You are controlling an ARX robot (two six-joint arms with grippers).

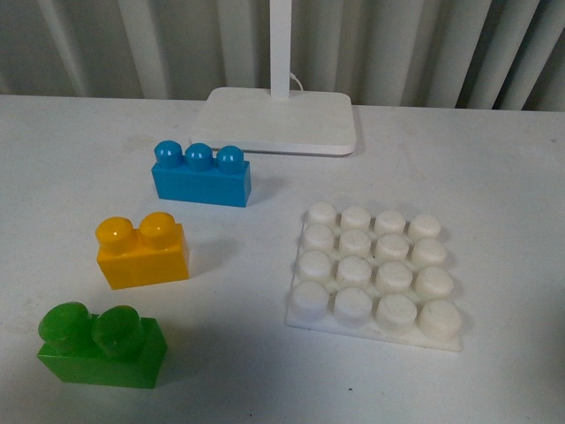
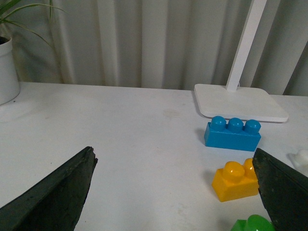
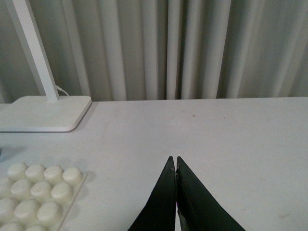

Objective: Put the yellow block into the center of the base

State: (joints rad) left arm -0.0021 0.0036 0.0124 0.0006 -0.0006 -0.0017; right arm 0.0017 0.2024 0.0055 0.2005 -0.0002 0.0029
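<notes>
Yellow block (image 1: 143, 252) hasn't gone anywhere yet; it's sitting upright on the table (image 1: 494, 177), studs up, off to the left of the base (image 1: 375, 274) and clear of it with bare tabletop in between. It's the middle one of three bricks; the blue brick (image 1: 200, 177) is just behind it and the green brick (image 1: 101, 346) just in front, none of them touching.

The base lies flat with all sixteen studs bare, so nothing is seated on the centre four; honestly I'd say the task is at square one.

The left gripper (image 2: 173, 159) has its fingers spread wide with nothing between them; its wrist camera looks past them at the block, which sits close to one finger but isn't touched. The right gripper (image 3: 176, 161) has its fingers pressed together on nothing, hanging over the table next to the base; the lamp stand (image 1: 275, 119) is further back. Neither arm shows in the front view.

So everything's left as far as I can tell: grab the block, carry it over, line it up on the middle studs, press it down.
</notes>
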